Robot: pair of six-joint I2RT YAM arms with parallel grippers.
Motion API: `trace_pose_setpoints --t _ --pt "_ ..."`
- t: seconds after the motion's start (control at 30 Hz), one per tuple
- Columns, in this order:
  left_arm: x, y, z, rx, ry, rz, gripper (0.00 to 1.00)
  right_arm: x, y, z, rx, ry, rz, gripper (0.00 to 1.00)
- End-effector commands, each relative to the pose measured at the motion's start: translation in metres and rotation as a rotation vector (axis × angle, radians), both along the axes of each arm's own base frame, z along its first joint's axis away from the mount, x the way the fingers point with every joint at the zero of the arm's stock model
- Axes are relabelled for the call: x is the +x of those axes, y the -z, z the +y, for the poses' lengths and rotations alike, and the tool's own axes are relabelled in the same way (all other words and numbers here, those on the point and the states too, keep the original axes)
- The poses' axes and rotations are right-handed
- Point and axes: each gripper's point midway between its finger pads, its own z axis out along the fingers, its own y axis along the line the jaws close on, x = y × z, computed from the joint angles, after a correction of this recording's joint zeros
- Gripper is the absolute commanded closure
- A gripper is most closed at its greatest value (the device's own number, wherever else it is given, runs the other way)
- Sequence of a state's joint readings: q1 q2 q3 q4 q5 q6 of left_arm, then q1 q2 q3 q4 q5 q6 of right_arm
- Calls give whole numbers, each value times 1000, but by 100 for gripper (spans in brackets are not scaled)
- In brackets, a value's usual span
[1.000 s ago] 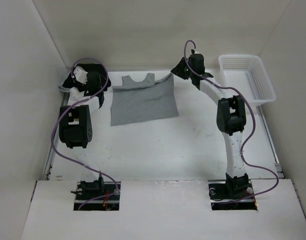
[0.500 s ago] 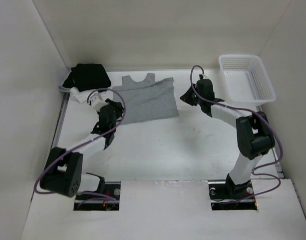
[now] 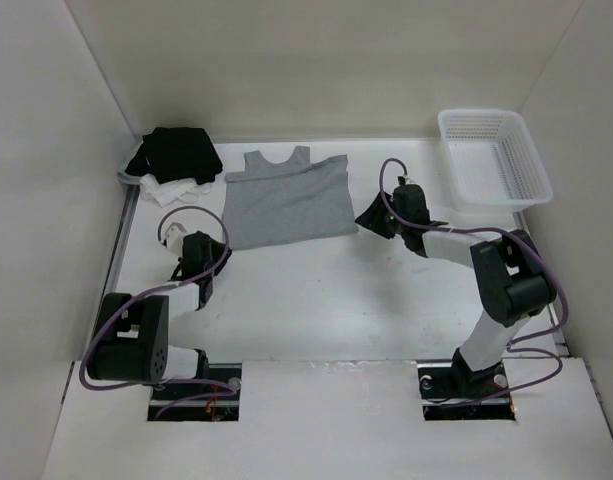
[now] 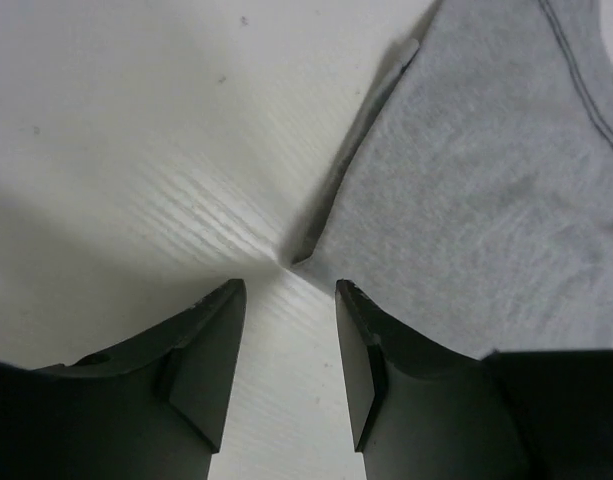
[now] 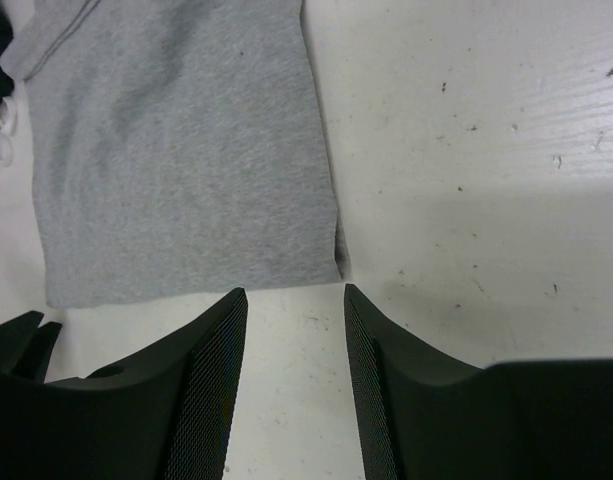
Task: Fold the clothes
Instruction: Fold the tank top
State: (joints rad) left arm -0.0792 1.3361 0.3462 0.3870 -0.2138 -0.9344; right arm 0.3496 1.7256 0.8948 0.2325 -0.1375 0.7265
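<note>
The clothes (image 3: 286, 200) are one light-grey knit garment lying flat on the white table, towards the back. My left gripper (image 3: 208, 255) sits low at its near left corner. In the left wrist view the left gripper (image 4: 291, 290) is open and empty, with the corner of the clothes (image 4: 486, 200) just ahead of the fingertips. My right gripper (image 3: 367, 221) is beside the near right corner. In the right wrist view the right gripper (image 5: 296, 295) is also open and empty, and the near hem of the clothes (image 5: 186, 150) lies just past the tips.
A black and white clothes pile (image 3: 176, 158) lies at the back left, close to the garment's left side. A white plastic basket (image 3: 496, 160) stands at the back right. White walls enclose the table on three sides.
Both arms have drawn back from the garment's far edge to its near corners. Both grippers have opened. The garment's far right corner, raised before, now lies flat.
</note>
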Motion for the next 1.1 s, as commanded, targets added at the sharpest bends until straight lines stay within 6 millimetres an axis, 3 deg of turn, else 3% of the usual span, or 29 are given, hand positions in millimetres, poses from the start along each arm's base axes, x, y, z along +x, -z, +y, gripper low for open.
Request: trace_pose_setpoints --t 0.0,0.2,0.47,0.8,1.07 --pt "15 -7 -13 -74 30 -39 59 13 -9 5 47 3 -53 51" --pt "15 7 -8 -103 -6 1 71 13 -6 6 54 5 -53 51" --pt "22 4 1 -88 -38 -16 88 12 2 7 44 12 -25 51" --pt "24 -10 4 -73 -40 -78 95 8 25 7 29 19 61 54" --pt "26 -24 5 -78 -42 -129 98 13 29 12 45 23 76 60"
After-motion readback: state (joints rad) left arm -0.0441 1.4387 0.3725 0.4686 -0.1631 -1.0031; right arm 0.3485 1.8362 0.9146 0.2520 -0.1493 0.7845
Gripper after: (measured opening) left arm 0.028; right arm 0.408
